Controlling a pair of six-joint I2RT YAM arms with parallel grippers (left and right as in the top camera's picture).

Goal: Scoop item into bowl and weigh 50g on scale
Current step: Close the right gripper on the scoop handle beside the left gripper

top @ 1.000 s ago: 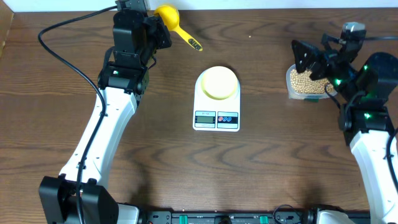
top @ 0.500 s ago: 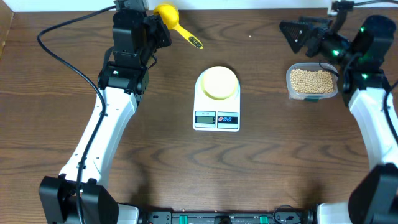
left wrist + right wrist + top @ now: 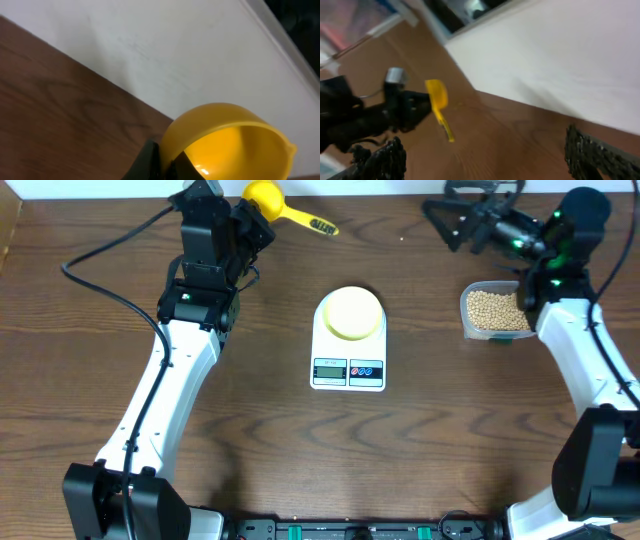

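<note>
- One white scale [image 3: 348, 372] sat mid-table, with one grey display and two round buttons on its near edge.
- One pale yellow bowl [image 3: 352, 313] stood on its round platform, covering it almost fully; no contents could be made out.
- To the right, one clear tub [image 3: 466, 322] held the beans [image 3: 495, 310]: small, round, tan, too many to count.
- At the far edge, the left gripper [image 3: 252, 210] was clamped on the rim of one bright yellow scoop [image 3: 266, 197].
- The right gripper [image 3: 462, 218] hung beyond the tub, jaws spread wide, holding nothing.
</note>
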